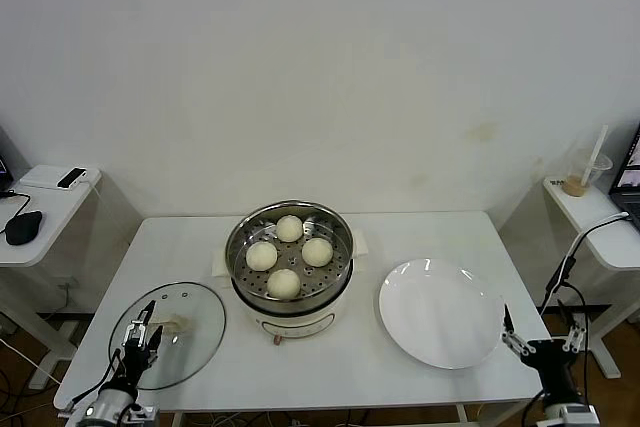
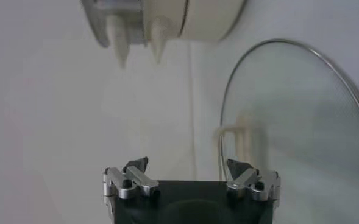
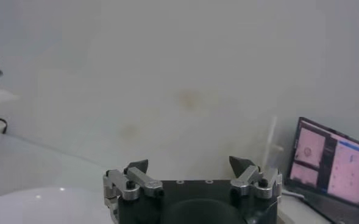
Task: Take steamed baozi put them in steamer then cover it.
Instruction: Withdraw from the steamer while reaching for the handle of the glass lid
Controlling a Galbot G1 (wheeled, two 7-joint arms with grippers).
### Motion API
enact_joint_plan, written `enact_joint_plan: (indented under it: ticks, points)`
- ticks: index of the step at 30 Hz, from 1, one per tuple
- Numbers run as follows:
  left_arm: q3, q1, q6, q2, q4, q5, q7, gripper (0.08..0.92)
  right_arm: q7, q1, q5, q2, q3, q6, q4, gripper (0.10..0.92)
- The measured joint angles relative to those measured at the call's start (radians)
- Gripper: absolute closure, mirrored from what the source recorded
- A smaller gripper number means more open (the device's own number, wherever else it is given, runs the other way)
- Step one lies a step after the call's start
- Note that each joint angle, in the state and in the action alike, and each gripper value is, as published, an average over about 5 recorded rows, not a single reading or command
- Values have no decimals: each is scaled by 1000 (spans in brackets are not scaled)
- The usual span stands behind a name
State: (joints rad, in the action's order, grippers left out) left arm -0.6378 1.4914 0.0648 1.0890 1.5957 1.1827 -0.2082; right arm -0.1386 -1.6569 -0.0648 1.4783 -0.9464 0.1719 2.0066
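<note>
Four cream-white baozi (image 1: 289, 228) (image 1: 262, 255) (image 1: 317, 251) (image 1: 284, 283) lie inside the shiny steamer (image 1: 340, 230), which sits on its cream pot base at the table's middle. The steamer is uncovered. The glass cover (image 1: 195, 312) lies flat on the table to its left, with its cream handle (image 1: 172, 325) on top. My left gripper (image 1: 140, 330) is open and empty over the cover's near left part. In the left wrist view the cover (image 2: 301, 115), its handle (image 2: 240, 137) and the pot base (image 2: 194, 18) lie ahead of the open gripper (image 2: 191, 167). My right gripper (image 1: 542, 339) is open and empty at the table's front right corner.
An empty white plate (image 1: 440, 312) lies right of the steamer, and its edge (image 3: 33, 204) shows in the right wrist view. Side tables stand at both sides: the left with a mouse (image 1: 22, 227), the right with a drink cup (image 1: 582, 175) and a laptop (image 3: 328, 161).
</note>
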Motion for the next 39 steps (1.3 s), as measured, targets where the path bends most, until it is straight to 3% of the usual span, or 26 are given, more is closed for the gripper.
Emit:
enact_joint_plan:
  ticks: [20, 39]
  points:
    - [43, -133, 10, -26, -131, 0, -5, 197, 3, -58, -37, 51, -2, 22, 22, 203]
    - [30, -129, 45, -5, -152, -14, -42, 727, 3, -65, -42, 49, 15, 21, 31, 203]
